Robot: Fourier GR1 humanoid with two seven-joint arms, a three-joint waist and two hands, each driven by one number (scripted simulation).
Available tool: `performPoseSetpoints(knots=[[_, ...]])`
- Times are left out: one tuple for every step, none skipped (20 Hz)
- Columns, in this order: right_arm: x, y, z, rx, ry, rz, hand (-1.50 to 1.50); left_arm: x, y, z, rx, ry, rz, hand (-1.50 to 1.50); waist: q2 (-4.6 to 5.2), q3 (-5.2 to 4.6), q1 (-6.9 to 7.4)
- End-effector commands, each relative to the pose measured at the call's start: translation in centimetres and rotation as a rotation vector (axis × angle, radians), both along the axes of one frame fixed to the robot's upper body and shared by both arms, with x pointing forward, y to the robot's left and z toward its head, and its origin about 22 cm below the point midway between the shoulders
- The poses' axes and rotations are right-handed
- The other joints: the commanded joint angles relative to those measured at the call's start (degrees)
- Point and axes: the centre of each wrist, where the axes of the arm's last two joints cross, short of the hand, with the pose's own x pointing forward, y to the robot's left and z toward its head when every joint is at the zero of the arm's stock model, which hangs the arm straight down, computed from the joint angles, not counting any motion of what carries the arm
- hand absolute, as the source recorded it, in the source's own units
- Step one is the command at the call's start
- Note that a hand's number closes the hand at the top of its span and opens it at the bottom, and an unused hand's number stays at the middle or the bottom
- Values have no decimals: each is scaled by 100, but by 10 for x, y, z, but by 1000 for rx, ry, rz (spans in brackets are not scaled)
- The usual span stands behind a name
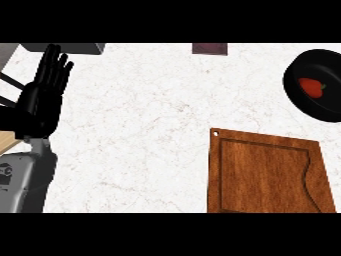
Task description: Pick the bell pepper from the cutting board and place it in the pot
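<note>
From my remote seat, I see the red bell pepper (pixel 312 87) already lying inside the black pot (pixel 334 109), far off to the right of my left hand (pixel 40 97). That hand rests open, fingers straight and pressed together, holding nothing. The cutting board (pixel 269 175), right of and below the hand, is bare, so I judge the task done; my right hand is out of view.

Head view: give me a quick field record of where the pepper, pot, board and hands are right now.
bell pepper: red, lying inside the pot
pot: black, far right of the counter
cutting board: wooden, nothing on it, nearer than the pot
left hand: at the left, open, fingers straight, holding nothing
right hand: not in view
</note>
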Motion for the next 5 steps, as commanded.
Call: performPoseSetpoints(knots=[[-18, -13, -6, 10, -23, 26, -150, -4, -14, -9, -8, 2, 0, 0, 26, 23, 0], [-20, -13, -10, 13, -26, 32, -150, -4, -3, -5, 11, -7, 0, 0, 16, 18, 15], [-20, -14, -9, 24, -42, 25, -150, -1, 3, -4, -8, 11, 2, 0, 14, 12, 6], [-23, -16, -4, 14, -38, 19, -150, -2, -3, -3, -1, -3, 1, 0, 22, 20, 24], [-30, -23, 3, 7, -28, 9, -150, 0, 1, 4, 3, 0, 5, 0, 17, 27, 23]])
